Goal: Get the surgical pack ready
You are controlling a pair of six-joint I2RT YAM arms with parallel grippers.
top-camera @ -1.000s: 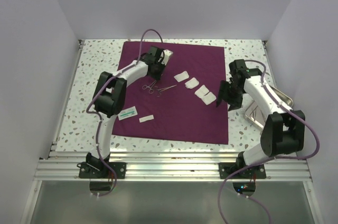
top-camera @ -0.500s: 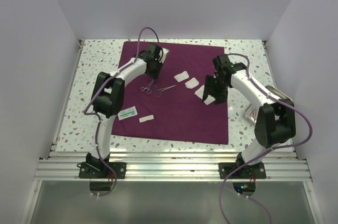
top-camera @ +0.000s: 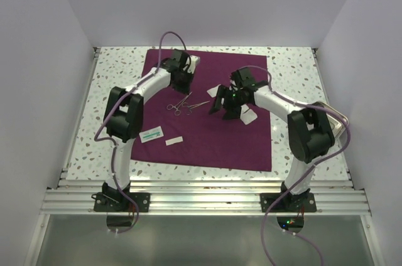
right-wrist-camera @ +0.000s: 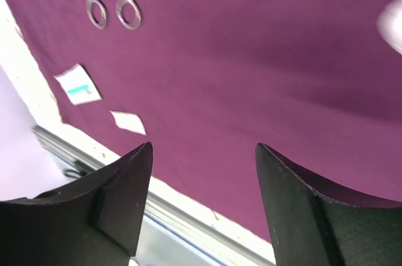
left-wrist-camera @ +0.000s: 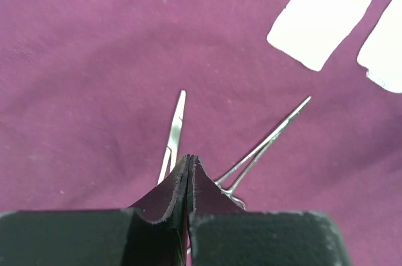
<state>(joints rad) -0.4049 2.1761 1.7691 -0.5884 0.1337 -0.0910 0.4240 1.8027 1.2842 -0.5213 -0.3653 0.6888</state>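
1. Shut tight, empty: left claw (left-wrist-camera: 189,163), over the forceps (left-wrist-camera: 175,133).
2. Spread wide, empty: right claw (right-wrist-camera: 203,148), above the drape (top-camera: 213,140).
3. Flat on the table (top-camera: 107,65), under gauze (left-wrist-camera: 323,15): drape. Soft, light, limp; probably best pinched at a corner.

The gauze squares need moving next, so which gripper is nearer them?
Right. The right gripper hangs over the row of gauze squares; the left gripper sits to their left, shut above the steel instruments.

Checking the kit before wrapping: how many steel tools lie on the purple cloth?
2. Both lie side by side near the middle of the cloth: the left tool and the right tool. The right arm may hide more.
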